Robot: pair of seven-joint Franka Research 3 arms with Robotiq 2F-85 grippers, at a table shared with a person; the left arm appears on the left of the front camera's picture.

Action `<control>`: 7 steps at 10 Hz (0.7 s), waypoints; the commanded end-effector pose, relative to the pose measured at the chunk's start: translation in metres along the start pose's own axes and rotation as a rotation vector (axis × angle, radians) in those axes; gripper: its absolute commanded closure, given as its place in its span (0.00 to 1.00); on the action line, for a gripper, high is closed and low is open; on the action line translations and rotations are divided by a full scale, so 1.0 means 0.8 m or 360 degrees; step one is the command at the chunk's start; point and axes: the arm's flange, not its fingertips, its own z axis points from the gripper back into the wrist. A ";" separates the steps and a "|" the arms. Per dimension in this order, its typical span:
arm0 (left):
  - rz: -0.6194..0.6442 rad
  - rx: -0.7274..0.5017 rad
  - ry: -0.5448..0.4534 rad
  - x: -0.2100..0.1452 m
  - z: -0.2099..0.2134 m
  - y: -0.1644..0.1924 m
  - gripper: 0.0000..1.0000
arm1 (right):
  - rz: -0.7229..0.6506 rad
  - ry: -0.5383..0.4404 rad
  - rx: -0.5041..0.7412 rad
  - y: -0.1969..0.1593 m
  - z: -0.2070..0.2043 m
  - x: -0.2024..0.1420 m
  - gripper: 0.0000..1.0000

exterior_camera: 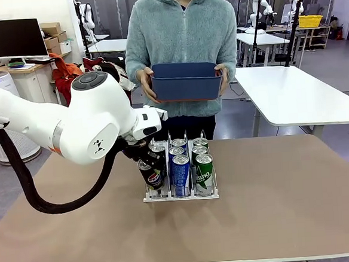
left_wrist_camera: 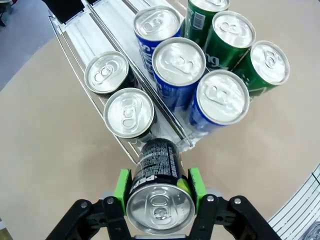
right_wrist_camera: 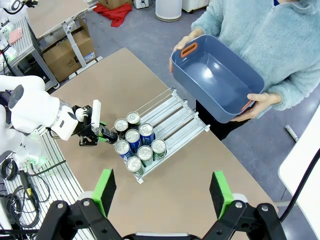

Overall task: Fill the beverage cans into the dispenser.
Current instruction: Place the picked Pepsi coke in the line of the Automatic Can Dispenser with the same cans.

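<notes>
From the front, the left gripper (exterior_camera: 148, 167) is clamped on a dark can (exterior_camera: 152, 173), which leans over at the near left corner of the rack (exterior_camera: 181, 196). Just to the gripper's right a blue can (exterior_camera: 181, 175) and a green can (exterior_camera: 204, 174) stand at the front of their lanes, with more silver tops lined up behind them. Past the rack, at the far edge of the worktop (exterior_camera: 276, 214), a person holds a blue bin (exterior_camera: 186, 80) in both hands.

Looking down from the left wrist, the left gripper (left_wrist_camera: 160, 187) has its green pads (left_wrist_camera: 122, 186) pressed to both sides of the dark can (left_wrist_camera: 159, 192), top facing the camera. Straight ahead of it lies the rack (left_wrist_camera: 107, 22): two dark cans (left_wrist_camera: 129, 113) in the lane just beyond the held one, three blue cans (left_wrist_camera: 178, 65) in the next lane, and green cans (left_wrist_camera: 262, 64) farthest over.

From the right wrist, the right gripper (right_wrist_camera: 162, 187) hangs high with its fingers spread wide and nothing between them. Well below and ahead of it sit the rack (right_wrist_camera: 172, 120) with its cluster of cans (right_wrist_camera: 139, 144) at the low end, and the left gripper (right_wrist_camera: 95, 134) holding the dark can (right_wrist_camera: 108, 134) beside them. The blue bin (right_wrist_camera: 215, 77), held by the person's hands, is farther off.
</notes>
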 end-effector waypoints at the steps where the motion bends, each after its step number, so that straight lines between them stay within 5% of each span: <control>1: 0.0028 0.0099 -0.0067 0.021 -0.014 0.017 0.42 | 0.0001 0.0000 0.0001 0.001 0.000 -0.001 0.00; 7: 0.0030 0.0016 0.0003 0.019 -0.018 0.010 0.42 | 0.0001 0.0000 0.0001 0.001 0.000 -0.001 0.00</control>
